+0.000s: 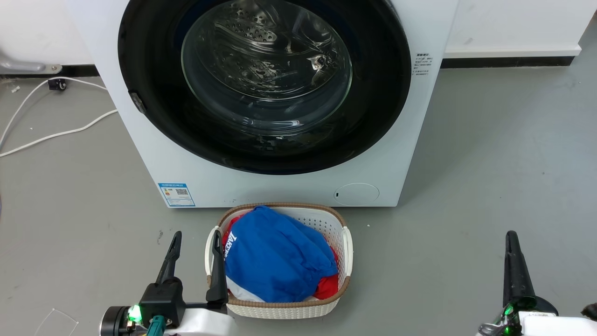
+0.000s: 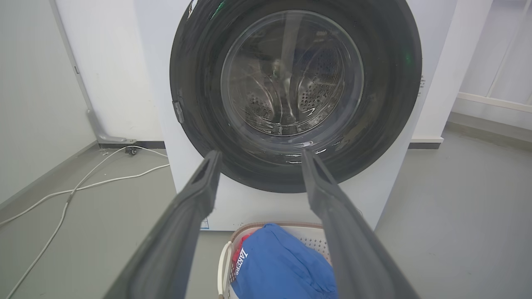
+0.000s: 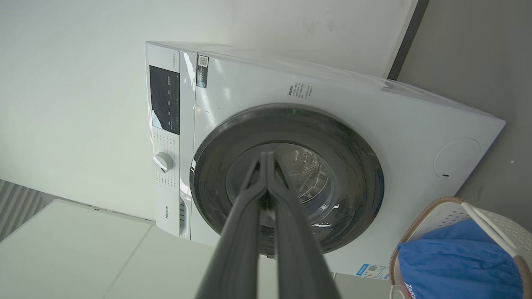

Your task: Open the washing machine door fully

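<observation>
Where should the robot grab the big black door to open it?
Likely the small grey tab on the left rim of the washing machine door, approached from the left with the open left gripper. The door lies shut, smooth elsewhere; only that tab offers an edge.

A white perforated laundry basket (image 1: 322, 225) with a brown woven rim and white side handles stands on the grey floor (image 1: 489, 186). A crumpled blue garment (image 1: 280, 256) with white lettering along its left edge lies heaped on top and covers most of the basket's mouth. A red garment (image 1: 327, 287) peeks out beneath it at the right and upper left, and a bit of white cloth (image 1: 242, 295) shows at the lower left. Well to the left, a white cable (image 1: 56, 135) snakes across the floor to a small black fitting (image 1: 57, 84) near the dark baseboard (image 1: 503, 61), which runs along the white wall (image 1: 513, 23).
</observation>
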